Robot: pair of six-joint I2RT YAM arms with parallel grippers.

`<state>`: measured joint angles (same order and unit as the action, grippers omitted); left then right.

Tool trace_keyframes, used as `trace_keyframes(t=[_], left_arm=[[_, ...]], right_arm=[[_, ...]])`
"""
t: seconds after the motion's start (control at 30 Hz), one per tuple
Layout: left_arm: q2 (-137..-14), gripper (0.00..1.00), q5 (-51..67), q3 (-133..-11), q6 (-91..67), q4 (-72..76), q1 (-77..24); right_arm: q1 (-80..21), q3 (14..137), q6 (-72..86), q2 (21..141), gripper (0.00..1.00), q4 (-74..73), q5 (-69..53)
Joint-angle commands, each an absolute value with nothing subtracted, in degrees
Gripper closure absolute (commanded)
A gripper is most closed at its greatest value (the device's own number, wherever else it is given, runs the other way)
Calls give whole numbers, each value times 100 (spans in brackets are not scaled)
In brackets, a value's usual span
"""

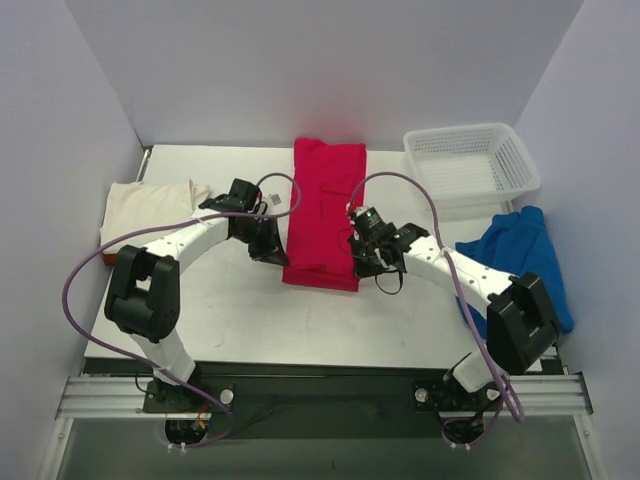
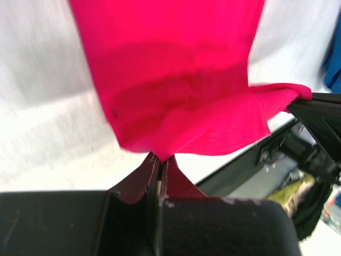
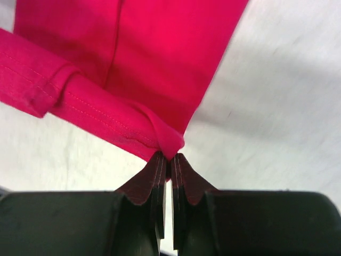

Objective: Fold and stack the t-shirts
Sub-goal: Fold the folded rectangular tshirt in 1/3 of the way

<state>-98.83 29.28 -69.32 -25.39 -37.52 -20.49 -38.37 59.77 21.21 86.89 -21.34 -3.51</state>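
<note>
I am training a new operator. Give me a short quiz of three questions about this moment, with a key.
1. True or false: the left fingers and the right fingers are both shut on the red t-shirt.
2. The blue t-shirt lies: A at the right edge of the table, beside the basket; B in the basket; C under the red t-shirt.
3. Which t-shirt lies at the table's left edge?
Key: 1 true; 2 A; 3 the cream t-shirt.
</note>
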Motion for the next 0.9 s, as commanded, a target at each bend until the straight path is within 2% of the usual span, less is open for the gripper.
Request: trace_keyframes(t=[0.0, 0.2, 0.63, 0.87], left_arm=[[-10159, 100, 2488, -7680, -2619, -3542, -2039], [-11091, 100, 2137, -9111, -2479, -3866, -2065], [-12926, 100, 1846, -11230, -2417, -4262, -2030], [-14035, 100, 1512, -13375, -2320, -5158, -1951]], right_arm=[[-3587, 6520, 1662, 9147, 100, -2197, -18], [-3217, 7400, 1398, 9868, 100, -2092, -53], [-2496, 9227, 1239, 11284, 100, -2074, -290], [-2224, 10063, 1292, 11935, 100, -2188, -606]])
